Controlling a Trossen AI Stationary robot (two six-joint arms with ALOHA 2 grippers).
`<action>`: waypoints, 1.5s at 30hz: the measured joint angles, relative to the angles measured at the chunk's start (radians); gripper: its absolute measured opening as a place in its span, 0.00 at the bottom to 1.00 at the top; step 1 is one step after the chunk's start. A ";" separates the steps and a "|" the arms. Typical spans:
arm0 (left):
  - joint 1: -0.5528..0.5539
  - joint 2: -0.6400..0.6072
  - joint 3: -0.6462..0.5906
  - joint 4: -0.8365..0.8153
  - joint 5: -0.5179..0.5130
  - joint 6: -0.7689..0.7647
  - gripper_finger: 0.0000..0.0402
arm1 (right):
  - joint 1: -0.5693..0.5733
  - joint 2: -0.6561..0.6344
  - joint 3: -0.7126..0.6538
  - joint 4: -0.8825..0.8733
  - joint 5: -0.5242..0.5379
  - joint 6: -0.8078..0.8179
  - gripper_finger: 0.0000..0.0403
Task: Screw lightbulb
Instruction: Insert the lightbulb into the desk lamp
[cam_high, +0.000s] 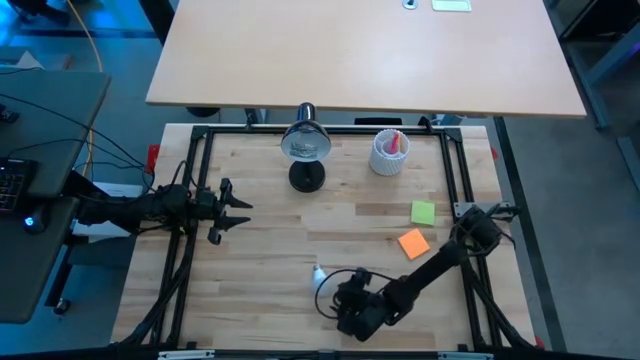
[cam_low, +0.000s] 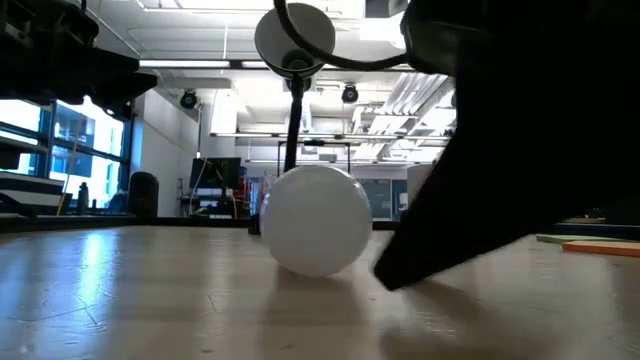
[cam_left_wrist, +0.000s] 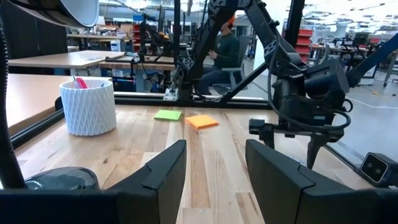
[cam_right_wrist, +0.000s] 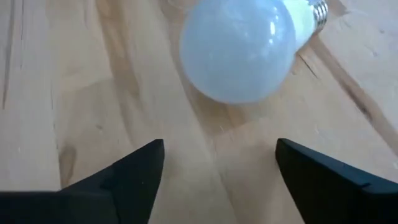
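lightbulb (cam_right_wrist: 239, 53) base cut off, right gripper (cam_right_wrist: 217, 171) jaws apart

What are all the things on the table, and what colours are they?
bulb: one, white, lying on the table's near half, ahead of the right tool
lamp: one, black, far middle of the table
cup: one, white, ribbed, right of the lamp
notes: two, green and orange, right side
person: one, seated beyond the table
left tool: one, dark, open, empty, left side
right tool: one, dark, open, by the bulb
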 joint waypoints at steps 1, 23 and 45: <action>0.000 0.000 0.000 0.000 0.000 0.000 0.40 | -0.002 0.007 0.000 0.031 0.004 -0.001 0.79; 0.000 0.000 0.000 0.000 0.000 0.000 0.40 | -0.105 0.071 -0.001 0.079 0.222 0.135 0.81; 0.000 0.000 0.000 0.000 0.000 0.000 0.40 | -0.060 -0.041 -0.004 -0.578 0.249 0.317 0.78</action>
